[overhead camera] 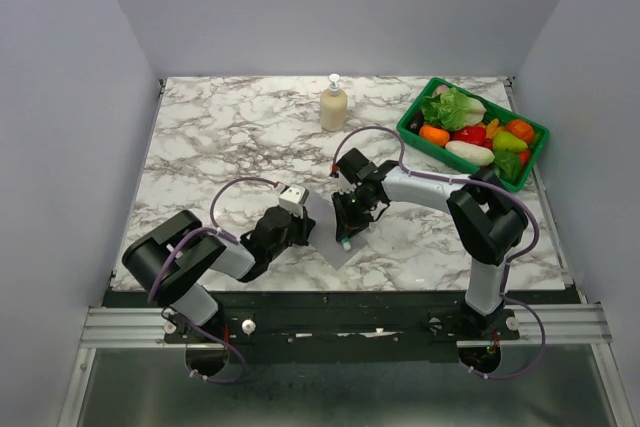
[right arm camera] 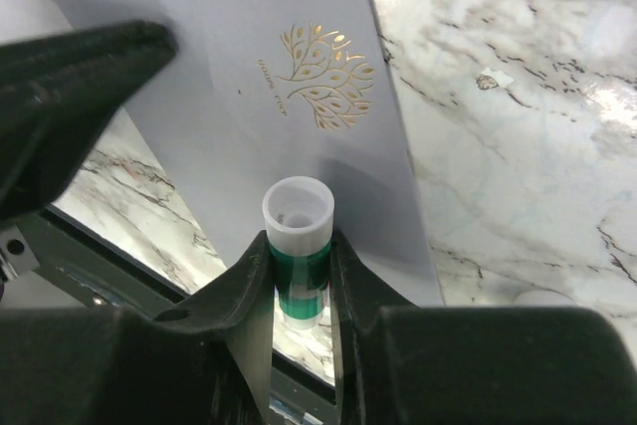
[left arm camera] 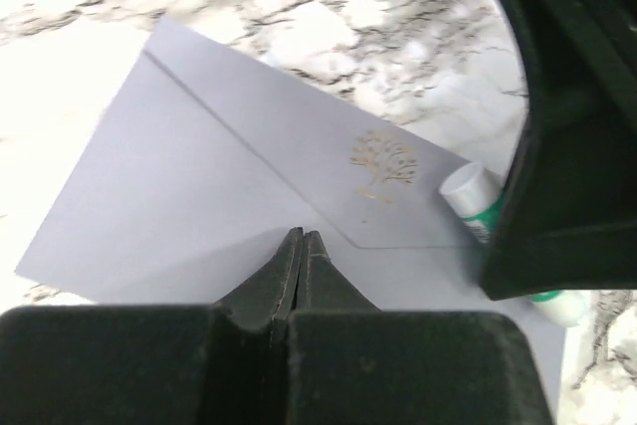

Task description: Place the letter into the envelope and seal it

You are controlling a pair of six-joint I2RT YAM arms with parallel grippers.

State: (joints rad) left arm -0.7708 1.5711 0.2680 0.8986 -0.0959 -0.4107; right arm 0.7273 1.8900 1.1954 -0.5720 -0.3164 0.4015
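The grey-lavender envelope (overhead camera: 337,249) lies flat on the marble table near its front edge, between my two grippers. In the left wrist view its flap (left arm camera: 299,136), with a gold tree emblem, is folded down over the body. My left gripper (left arm camera: 302,237) is shut, its tips on or just above the envelope (left arm camera: 169,186). My right gripper (right arm camera: 299,246) is shut on a green-and-white glue stick (right arm camera: 298,221), open end pointing at the envelope (right arm camera: 239,57) close to its edge. The stick also shows in the left wrist view (left arm camera: 474,196). The cream letter is not in view.
A cream pump bottle (overhead camera: 333,105) stands at the back middle. A green basket (overhead camera: 414,135) of toy vegetables sits at the back right. The table's front edge (right arm camera: 95,251) and metal rail run just beside the envelope.
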